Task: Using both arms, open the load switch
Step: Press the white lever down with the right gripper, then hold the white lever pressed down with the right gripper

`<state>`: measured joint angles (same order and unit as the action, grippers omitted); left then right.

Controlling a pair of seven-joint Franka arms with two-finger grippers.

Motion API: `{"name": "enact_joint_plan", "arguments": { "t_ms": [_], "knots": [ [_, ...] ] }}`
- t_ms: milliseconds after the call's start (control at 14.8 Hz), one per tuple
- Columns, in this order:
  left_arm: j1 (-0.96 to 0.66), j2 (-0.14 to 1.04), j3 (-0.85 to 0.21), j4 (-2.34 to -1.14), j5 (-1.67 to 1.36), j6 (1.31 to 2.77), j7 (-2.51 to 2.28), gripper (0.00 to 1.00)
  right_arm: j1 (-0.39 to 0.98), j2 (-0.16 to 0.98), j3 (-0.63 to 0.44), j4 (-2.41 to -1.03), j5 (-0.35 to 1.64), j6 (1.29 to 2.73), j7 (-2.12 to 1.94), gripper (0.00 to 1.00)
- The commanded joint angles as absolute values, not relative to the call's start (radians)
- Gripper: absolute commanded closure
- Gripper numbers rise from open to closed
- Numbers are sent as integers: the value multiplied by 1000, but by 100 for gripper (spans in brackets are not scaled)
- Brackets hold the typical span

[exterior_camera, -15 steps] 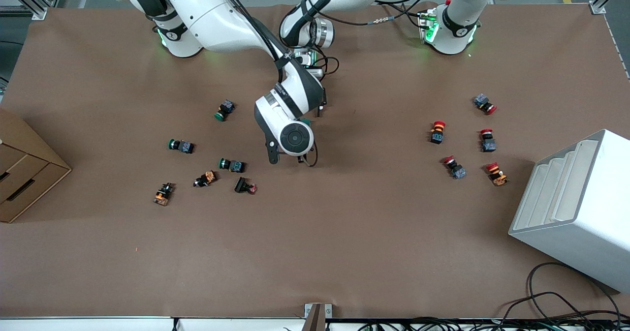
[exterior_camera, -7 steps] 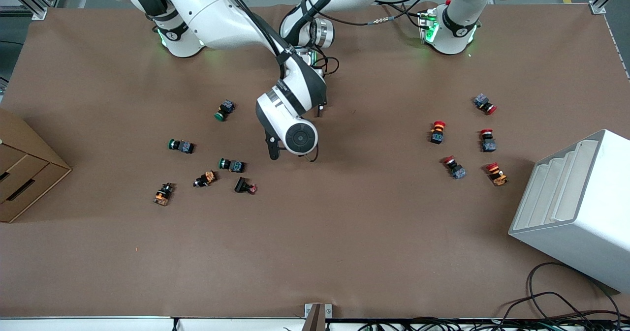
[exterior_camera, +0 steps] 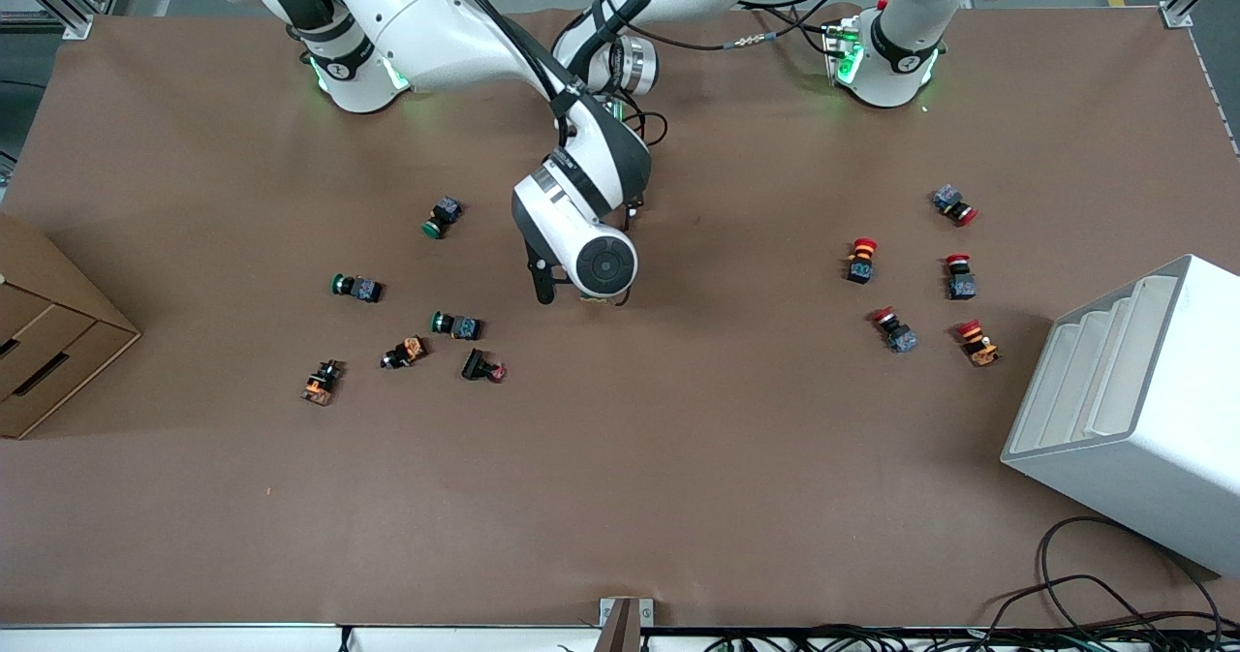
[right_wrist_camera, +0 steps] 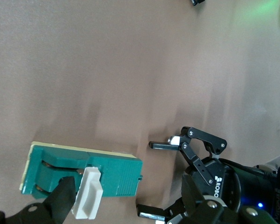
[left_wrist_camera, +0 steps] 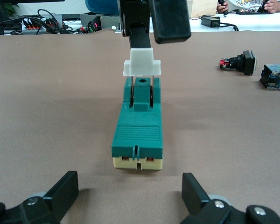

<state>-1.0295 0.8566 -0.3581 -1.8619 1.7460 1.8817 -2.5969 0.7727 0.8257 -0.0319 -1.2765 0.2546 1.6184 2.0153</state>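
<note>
Load switch [left_wrist_camera: 137, 135] on the table [exterior_camera: 678, 458], lever being lifted by the right end effector.

It lies flat on the brown table near the middle, hidden in the front view under the right arm's wrist. The right end effector [left_wrist_camera: 142, 51] is over the switch's lever end, its fingers open at the white lever [left_wrist_camera: 142, 67], which stands raised above the green body. The left end effector [left_wrist_camera: 130, 196] sits low just beside the switch's cream-coloured end, fingers spread wide to either side and not touching it. The step in hand looks like the pull on the lever; next, the left end effector would probably need to close on the body to steady it while the lever swings fully open.
</note>
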Motion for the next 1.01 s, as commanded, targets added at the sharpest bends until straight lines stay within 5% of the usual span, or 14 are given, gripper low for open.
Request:
{"name": "enact_joint_plan", "arguments": {
  "t_ms": [0,943],
  "knots": [
    [-1028,896,-344,-1858,1753,1885,-2622,1,799,824,-35,-1273,267,1591,2019,0],
    [-1031,897,-344,-1858,1753,1885,-2646,0,845,827,-35,-1308,219,1569,2019,0]
  ]
}}
